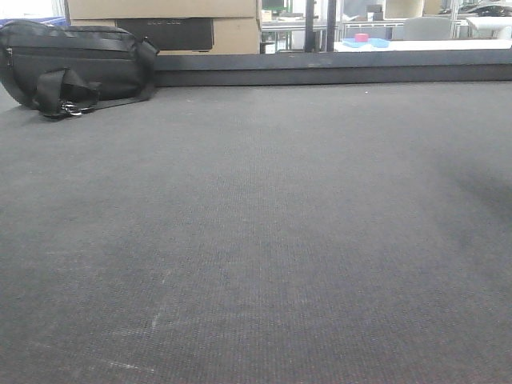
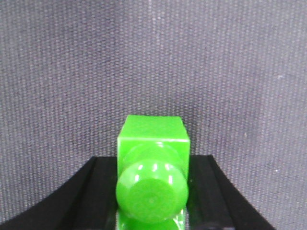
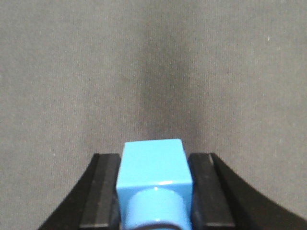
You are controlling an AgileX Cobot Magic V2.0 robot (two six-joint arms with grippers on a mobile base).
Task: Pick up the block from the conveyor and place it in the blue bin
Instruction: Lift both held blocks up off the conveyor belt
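Observation:
The conveyor (image 1: 256, 240) is a wide dark grey woven belt that fills the front view, with a raised dark rail (image 1: 336, 74) along its far edge. Neither gripper shows in that view. In the left wrist view, my left gripper (image 2: 152, 165) is shut on a green block (image 2: 152, 136) with a round stud, held over the belt (image 2: 144, 57). In the right wrist view, my right gripper (image 3: 153, 165) is shut on a light blue block (image 3: 152, 153) above the belt (image 3: 72, 72). A small blue container (image 1: 366, 42) holding something pink sits far back; I cannot tell if it is the blue bin.
A black bag (image 1: 76, 64) lies on the belt at the far left corner. Cardboard boxes (image 1: 200, 24) stand behind the rail. Pale scuffs mark the belt near the front left (image 1: 156, 316).

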